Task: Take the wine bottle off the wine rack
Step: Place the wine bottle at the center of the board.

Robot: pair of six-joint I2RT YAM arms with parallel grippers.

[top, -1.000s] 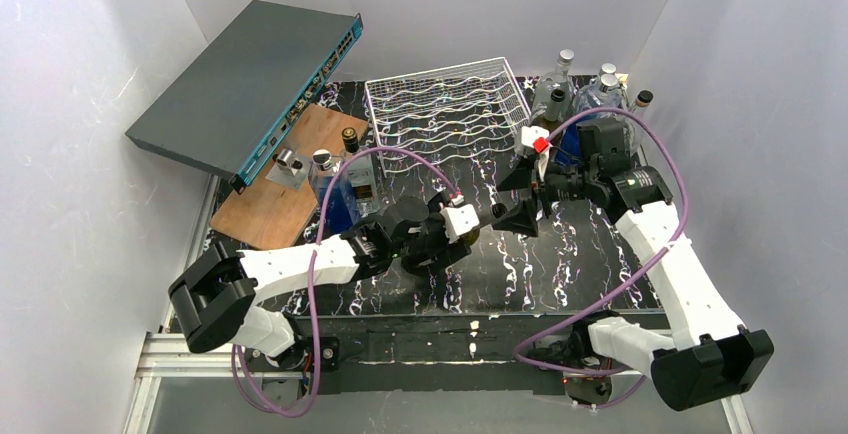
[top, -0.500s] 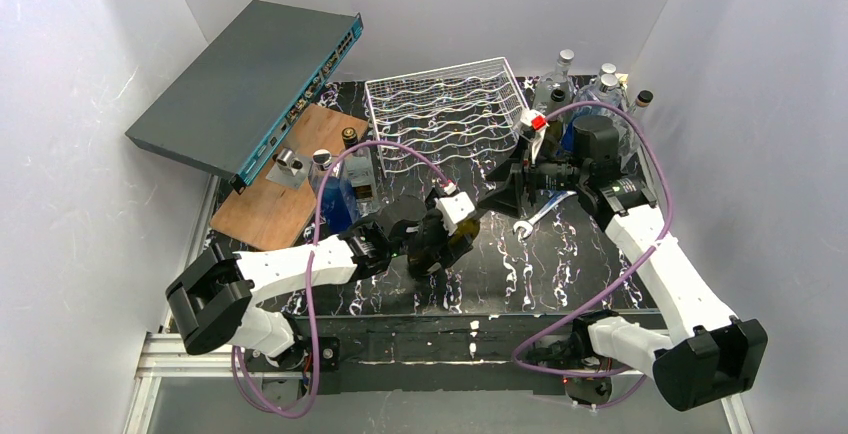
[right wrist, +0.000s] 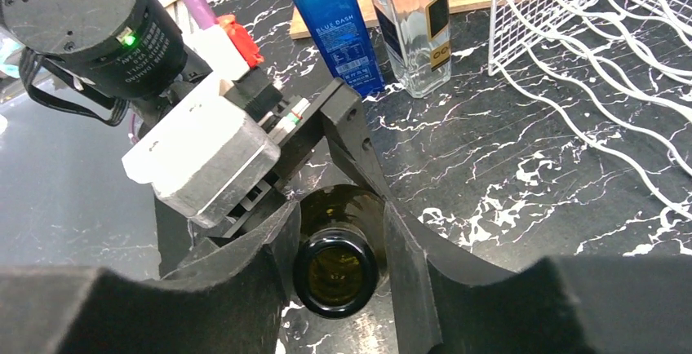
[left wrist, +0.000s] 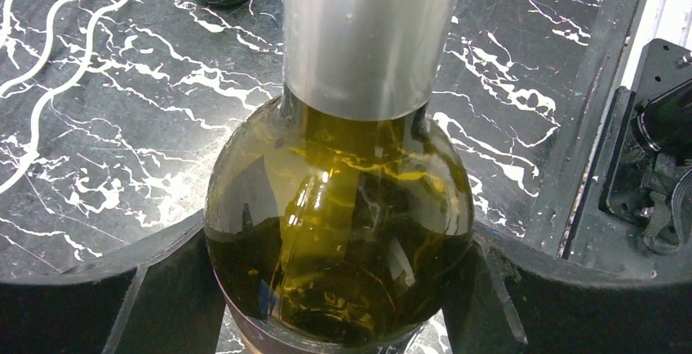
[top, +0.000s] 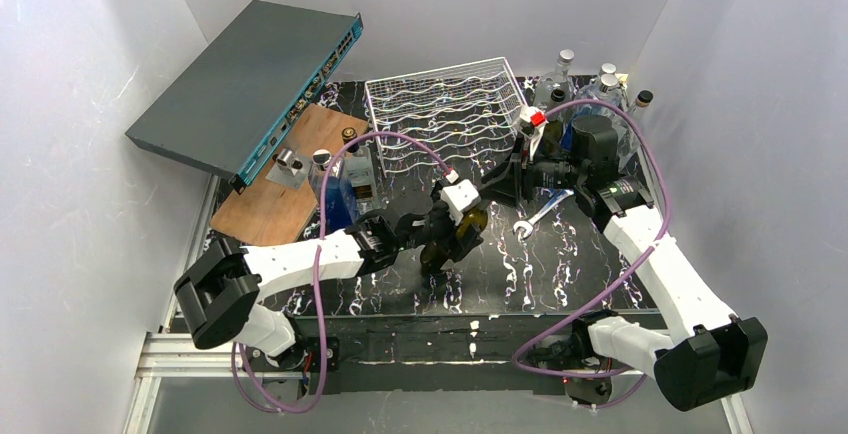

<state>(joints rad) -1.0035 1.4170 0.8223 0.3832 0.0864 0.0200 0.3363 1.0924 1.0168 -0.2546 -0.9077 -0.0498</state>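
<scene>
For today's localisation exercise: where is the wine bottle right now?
Top view, mid-table, just in front of the wine rack: the wine bottle sits gripped in the left end effector, its neck inside the right end effector.

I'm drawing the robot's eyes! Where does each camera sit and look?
Top external: high behind the arms, looking down at the table; both arms, the wine rack and wine bottle show.
Left wrist: behind the left pincer, facing the bottle's round body; only its two fingers show.
Right wrist: behind the right pincer, facing the bottle's open mouth between its fingers.
Shared: both wrist views see that bottle, from opposite ends.
</scene>
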